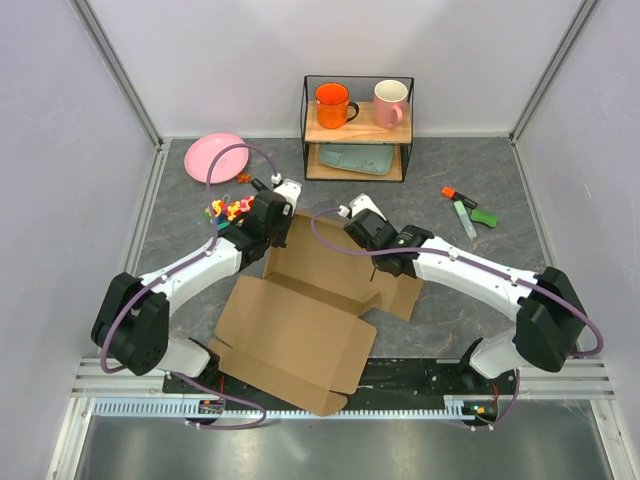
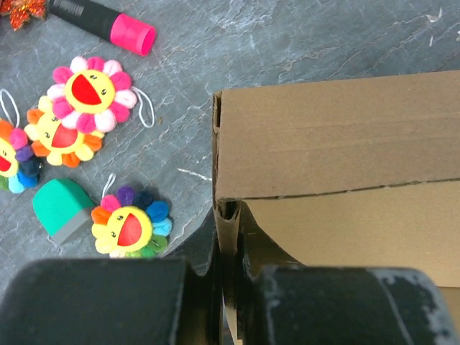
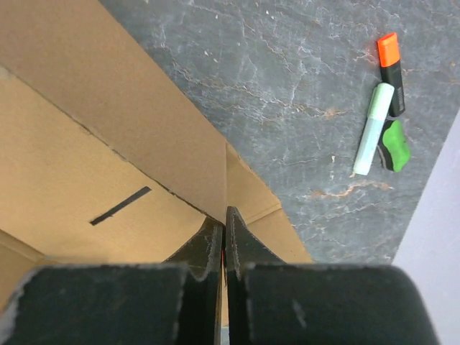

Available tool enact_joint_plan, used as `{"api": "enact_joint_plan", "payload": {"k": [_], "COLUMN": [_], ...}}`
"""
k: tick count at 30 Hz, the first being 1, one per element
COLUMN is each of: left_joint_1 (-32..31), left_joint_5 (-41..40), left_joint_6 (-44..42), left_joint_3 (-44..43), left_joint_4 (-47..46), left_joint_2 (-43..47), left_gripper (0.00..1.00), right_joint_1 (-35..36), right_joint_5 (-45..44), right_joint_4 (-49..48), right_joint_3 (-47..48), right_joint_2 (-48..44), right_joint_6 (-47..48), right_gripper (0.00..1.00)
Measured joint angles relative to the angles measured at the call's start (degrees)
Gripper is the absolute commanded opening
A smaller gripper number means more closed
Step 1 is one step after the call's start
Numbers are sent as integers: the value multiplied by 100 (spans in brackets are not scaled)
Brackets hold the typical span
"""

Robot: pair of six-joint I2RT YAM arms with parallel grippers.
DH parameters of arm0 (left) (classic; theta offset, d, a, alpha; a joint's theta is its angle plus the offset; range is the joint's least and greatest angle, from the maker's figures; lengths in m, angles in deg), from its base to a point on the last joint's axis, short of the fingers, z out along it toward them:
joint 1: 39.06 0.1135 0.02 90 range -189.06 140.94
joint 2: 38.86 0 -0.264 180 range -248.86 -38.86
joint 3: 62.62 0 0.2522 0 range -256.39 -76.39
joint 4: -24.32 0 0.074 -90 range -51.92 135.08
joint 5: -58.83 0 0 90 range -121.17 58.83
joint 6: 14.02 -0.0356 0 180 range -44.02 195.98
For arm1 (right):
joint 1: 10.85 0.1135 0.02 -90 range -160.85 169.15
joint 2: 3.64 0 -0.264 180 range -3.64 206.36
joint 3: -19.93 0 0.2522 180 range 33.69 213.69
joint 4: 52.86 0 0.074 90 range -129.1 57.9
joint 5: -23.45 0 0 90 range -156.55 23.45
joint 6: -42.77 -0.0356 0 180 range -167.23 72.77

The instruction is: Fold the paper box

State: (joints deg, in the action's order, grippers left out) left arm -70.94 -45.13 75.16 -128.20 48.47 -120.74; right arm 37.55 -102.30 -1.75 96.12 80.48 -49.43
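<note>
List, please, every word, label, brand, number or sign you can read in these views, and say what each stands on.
No text is readable in any view.
The pink-capped marker carries a pale label, cut off at the frame's top edge and too blurred to read.
The paper box is plain, unprinted cardboard.
The orange mug and pink mug show no print.

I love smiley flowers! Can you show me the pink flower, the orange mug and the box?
pink flower (image 2: 92, 88): left wrist view, on its red mouth.
orange mug (image 1: 330, 108): top view, on its body.
box (image 1: 300, 335): top view, on its big flat panel.
</note>
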Motion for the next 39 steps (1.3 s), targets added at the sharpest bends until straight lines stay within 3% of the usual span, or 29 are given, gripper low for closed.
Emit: {"api": "enact_joint_plan", "payload": {"k": [10,19,22,25,26,32,35,39], "left_joint_1": [28,-13,-26,-42,-39,-39,-39,-39], "left_joint_5": [-343,-573,-658,-713,-719,-721,-732,-787], "left_joint_6": [898,1797,1880,1895,1906,2011,2002,1930], "left_joint_3": [629,2046,2159,2251,2262,2262,2186,2022], "left_joint_4": [-234,-1731,-1950,-2138,-2194,-2337,-2321,-2264], "left_joint_2": [544,1670,1694,1694,1694,1611,1523,1342], "left_gripper": [2,2,2,2,2,2,2,2], "right_joint_1": [-31,-98,-107,-120,-120,-87,-90,-90], "right_joint_5": [267,466,444,470,542,529,289,-374], "right_joint_4": [-107,-1993,-2553,-2979,-3001,-2271,-1904,-1781], "right_joint_3": [321,-1016,-1362,-1676,-1720,-1646,-1475,-1303], "right_joint_2": [83,-883,-964,-1075,-1108,-1320,-1779,-2721], "right_joint_6": [-1331,-3062,-3488,-3810,-3842,-3486,-3141,-2614], "right_gripper": [0,6,15,32,42,72,82,87]}}
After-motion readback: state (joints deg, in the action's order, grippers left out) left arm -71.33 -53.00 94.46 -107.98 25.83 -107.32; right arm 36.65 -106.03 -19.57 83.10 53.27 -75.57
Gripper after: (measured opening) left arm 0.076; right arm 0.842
